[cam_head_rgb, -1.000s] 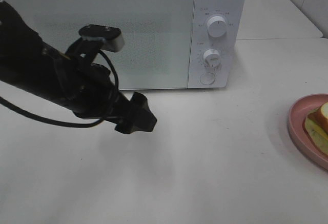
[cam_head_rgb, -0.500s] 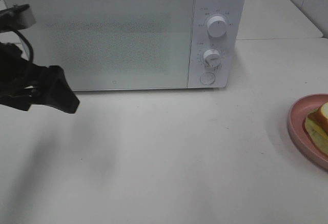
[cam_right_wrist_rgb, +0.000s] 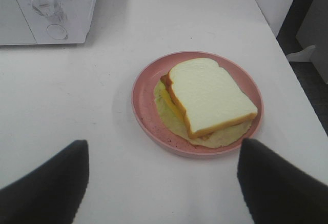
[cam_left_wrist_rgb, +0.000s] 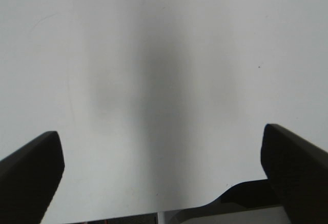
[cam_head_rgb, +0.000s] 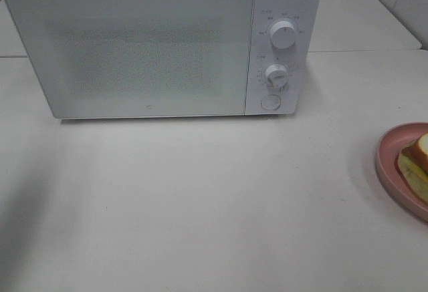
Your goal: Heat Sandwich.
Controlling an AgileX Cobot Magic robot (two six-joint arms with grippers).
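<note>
Where plate (cam_right_wrist_rgb: 148,116) cradles: sandwich (cam_right_wrist_rgb: 210,96)

The high camera looks steeply down at the table (cam_head_rgb: 200,205) from in front of the microwave (cam_head_rgb: 160,45), whose closed door and knobs face it across the back of the view. The plate (cam_head_rgb: 388,165) is cut by that view's right edge, and neither arm is in it.

The left wrist camera points almost straight down, close to bare tabletop (cam_left_wrist_rgb: 164,55), between the two tips of the left gripper (cam_left_wrist_rgb: 164,175); nothing in it matches a spot in the other views.

The right wrist camera sits higher and looks obliquely down past the right gripper (cam_right_wrist_rgb: 161,183) at the whole plate (cam_right_wrist_rgb: 143,106) and sandwich (cam_right_wrist_rgb: 210,96). It shares the plate, the sandwich and the microwave's knob corner (cam_right_wrist_rgb: 51,8) with the high view.
</note>
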